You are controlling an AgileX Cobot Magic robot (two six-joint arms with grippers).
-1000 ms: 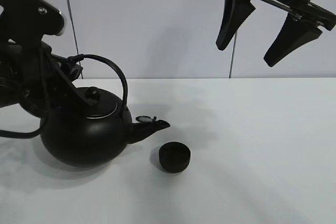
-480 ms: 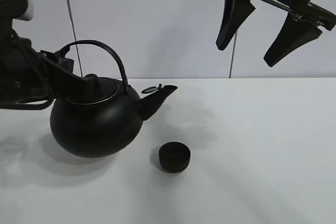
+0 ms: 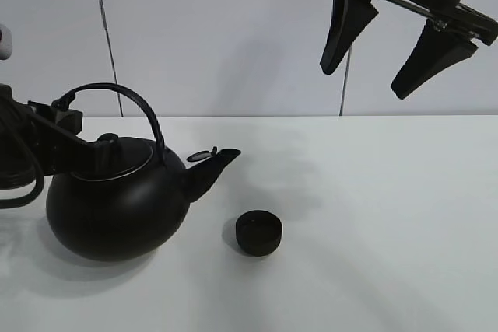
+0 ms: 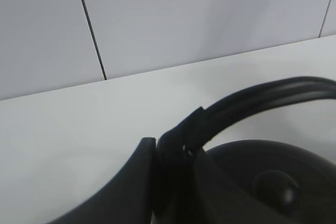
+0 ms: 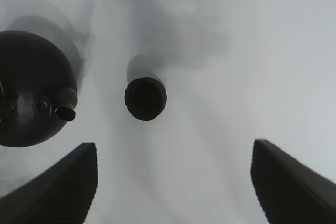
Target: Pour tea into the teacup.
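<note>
The big black kettle [image 3: 117, 207] is level at the left, its spout [image 3: 214, 162] pointing right and ending short of the teacup. My left gripper [image 3: 66, 118] is shut on the kettle's arched handle [image 4: 252, 100], with both fingers [image 4: 131, 182] showing below it in the left wrist view. The teacup [image 3: 258, 232], small, low and matte black, stands alone on the white table [image 3: 389, 231], to the right of the spout. My right gripper [image 3: 366, 80] hangs open high at the upper right, and its wrist view looks down on the teacup [image 5: 145, 98] and the kettle [image 5: 31, 95]. No tea shows.
A pale panelled wall [image 3: 233, 36] closes off the back of the table. Dark cables [image 3: 19, 184] trail from the left arm beside the kettle.
The kettle, tipped with its spout down by the teacup a second ago, has come level and moved left and lower. The right gripper and the teacup have not moved.
</note>
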